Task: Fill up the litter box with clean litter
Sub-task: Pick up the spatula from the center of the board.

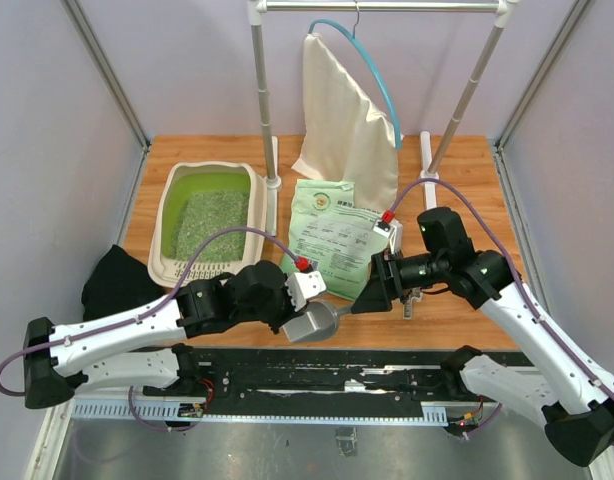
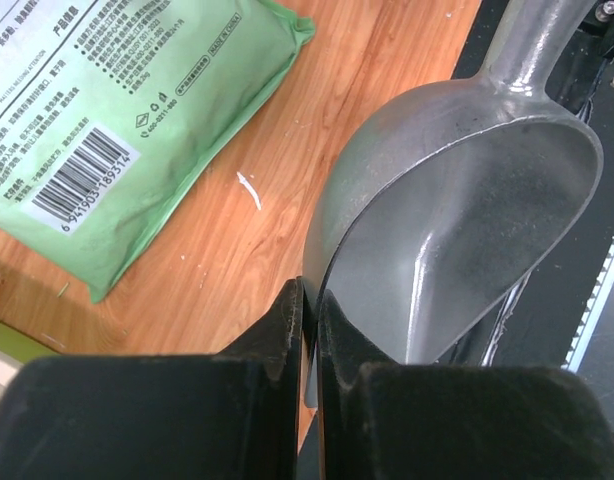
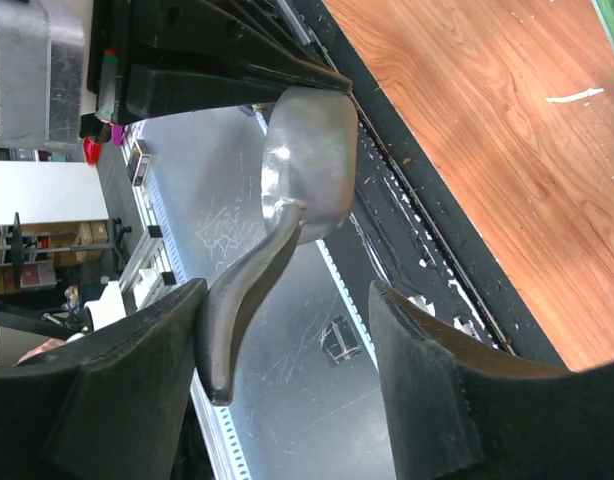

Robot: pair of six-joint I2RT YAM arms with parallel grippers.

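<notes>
Left pincer (image 1: 299,318): litter box (image 1: 182,270) beyond, leftward

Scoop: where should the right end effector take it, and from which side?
Take the handle. The left end effector is pinching the bowl's rim, so the scoop has only its handle free, pointing toward the right arm. Come along it from the handle's end, the open right end effector straddling it, and close across its narrow width.
</notes>
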